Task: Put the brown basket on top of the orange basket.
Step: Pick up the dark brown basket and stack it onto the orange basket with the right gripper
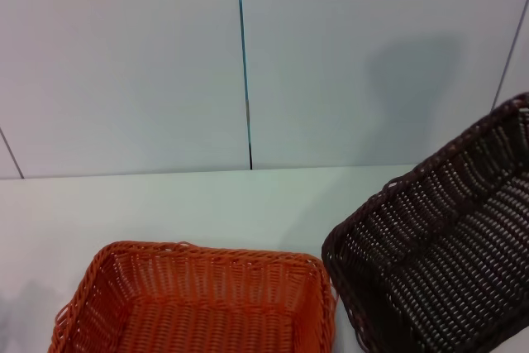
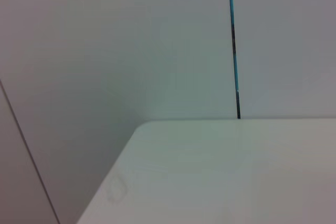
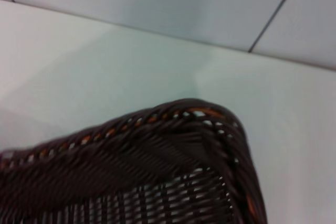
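Observation:
The brown basket [image 1: 442,250] is at the right of the head view, tilted with its far right corner raised and its near left corner low, beside the orange basket. The orange basket [image 1: 198,299] sits flat on the white table at the lower middle-left. The two baskets nearly touch at the orange one's right rim. The right wrist view shows a rounded corner of the brown basket's braided rim [image 3: 173,124] very close, above the table. Neither gripper shows in any view.
The white table [image 1: 165,204] runs back to a pale panelled wall with a blue-black seam [image 1: 245,80]. The left wrist view shows only the table's left corner [image 2: 152,129] and the wall.

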Motion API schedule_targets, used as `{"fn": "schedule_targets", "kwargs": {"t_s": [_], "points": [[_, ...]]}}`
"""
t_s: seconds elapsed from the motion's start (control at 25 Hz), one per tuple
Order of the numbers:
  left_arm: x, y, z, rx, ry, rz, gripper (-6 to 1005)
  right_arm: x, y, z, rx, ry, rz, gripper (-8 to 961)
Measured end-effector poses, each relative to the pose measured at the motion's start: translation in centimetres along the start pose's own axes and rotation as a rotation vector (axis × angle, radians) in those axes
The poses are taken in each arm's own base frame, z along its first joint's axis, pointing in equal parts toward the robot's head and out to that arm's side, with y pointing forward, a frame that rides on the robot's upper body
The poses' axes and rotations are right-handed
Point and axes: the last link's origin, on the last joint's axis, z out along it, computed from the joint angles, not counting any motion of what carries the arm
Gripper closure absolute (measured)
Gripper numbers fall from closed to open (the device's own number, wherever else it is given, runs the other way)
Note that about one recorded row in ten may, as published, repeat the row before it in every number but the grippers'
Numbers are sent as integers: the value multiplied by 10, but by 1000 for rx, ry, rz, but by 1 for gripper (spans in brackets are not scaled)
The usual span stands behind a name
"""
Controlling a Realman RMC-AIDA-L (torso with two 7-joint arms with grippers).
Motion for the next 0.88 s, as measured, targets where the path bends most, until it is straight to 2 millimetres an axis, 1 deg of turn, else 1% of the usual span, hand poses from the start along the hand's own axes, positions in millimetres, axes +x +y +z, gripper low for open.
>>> {"fn": "schedule_targets", "kwargs": {"t_s": [0.12,0.28,0.36,0.4,0.56,0.64,0.72,0.88], "points": [[-2,0,0,-1,-6,0,322,14,-11,-13,5,41,-25,820],[-1,2,0,-6,-4,3,322,29,-43,-24,8,63,-101,820],[0,4,0,-12,-2,8,322,34,-54,-27,1,57,-134,820],[0,4,1,-13,-1,9,322,36,-56,-28,1,54,-137,820],[2,8,2,-24,2,24,322,36,-49,-32,35,56,-75,820],[3,9,3,-28,2,34,322,35,-44,-29,80,74,-26,820],[3,11,4,-32,1,44,322,39,-38,-24,130,135,37,820],[5,11,6,-33,3,47,323,39,-37,-25,153,144,50,820]]}}
